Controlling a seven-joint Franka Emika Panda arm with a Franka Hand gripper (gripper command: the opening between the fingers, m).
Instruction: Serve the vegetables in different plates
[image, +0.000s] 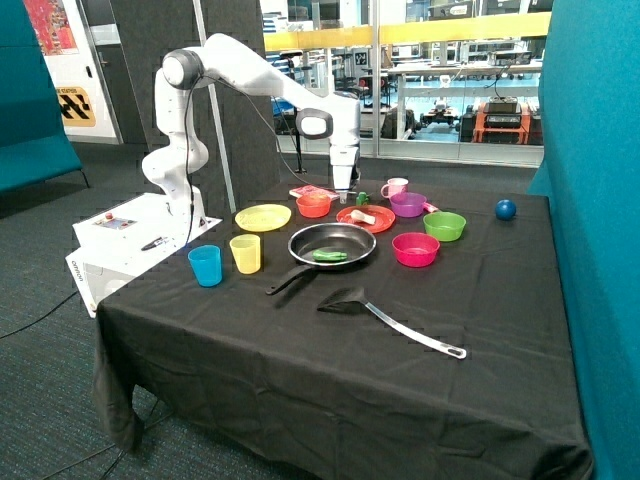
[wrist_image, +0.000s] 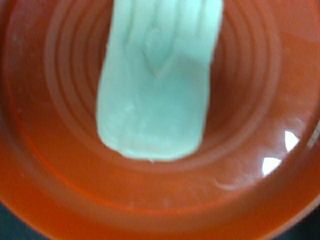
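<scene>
— Vegetables first: where are they?

— White chunk (image: 364, 216) lies on the red-orange plate (image: 380, 222), near the counter's far edge. Green pod (image: 329, 256) lies in the black frying pan (image: 333, 243), toward the middle of the counter. The yellow plate (image: 262, 217) is bare, so by my reckoning one serving looks done and one is left.

— And your gripper?

— My gripper (image: 343, 189) hangs just above the red-orange plate, close over the white chunk. Whether it is open or closed I cannot tell; neither view shows that.

— What does the next move turn on?

— The pod lies from me toward the counter's near edge, past the plate's rim and down in the pan. Its long axis runs roughly along the near edge, so I would likely close across its narrow width.

— Do the views differ?

— My wrist view shows only the white chunk (wrist_image: 159, 80) on the plate's ridged red floor (wrist_image: 60, 170), nothing else. Only the outside view shows the pod, the pan and the yellow plate.
</scene>
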